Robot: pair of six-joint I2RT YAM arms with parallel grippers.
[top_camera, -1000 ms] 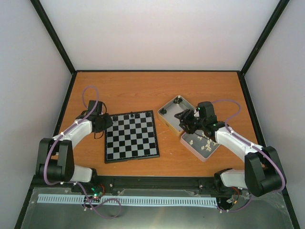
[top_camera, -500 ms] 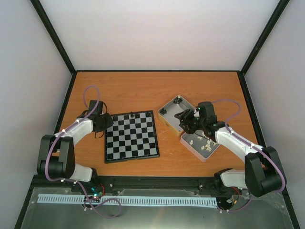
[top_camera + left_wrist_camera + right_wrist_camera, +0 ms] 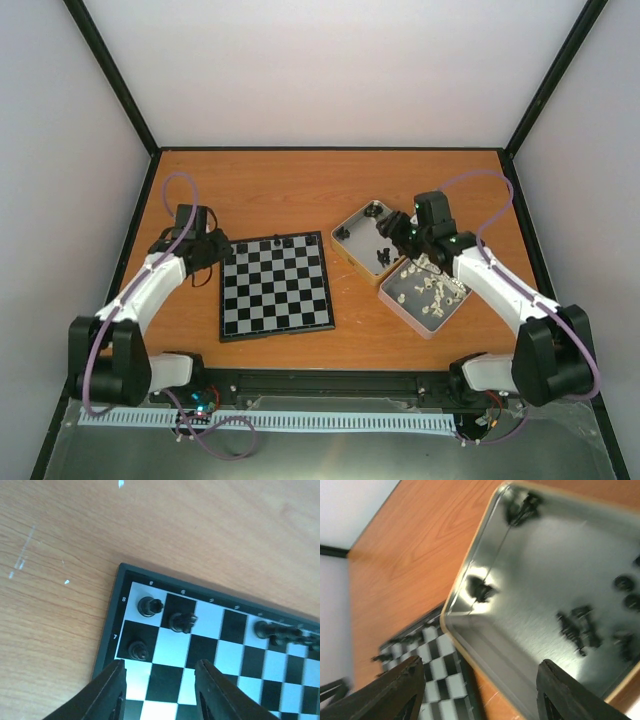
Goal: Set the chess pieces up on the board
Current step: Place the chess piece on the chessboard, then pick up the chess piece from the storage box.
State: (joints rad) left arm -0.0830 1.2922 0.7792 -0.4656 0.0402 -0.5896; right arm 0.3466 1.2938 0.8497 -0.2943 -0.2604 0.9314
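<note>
Left jaws hover low over the far-left corner of the board [image 3: 280,300], partly open, nothing between them. Three black chess pieces [image 3: 182,622] stand on the corner squares just ahead, with more along that back row. Over on the right, the jaws hang wide and empty above the silver tin [image 3: 545,565] holding loose black men; the white set lies in the second tin [image 3: 428,332] beside it. This looks like a fetch: the right jaws need to drop on one piece, well apart from its neighbours, and pinch it cleanly.
</note>
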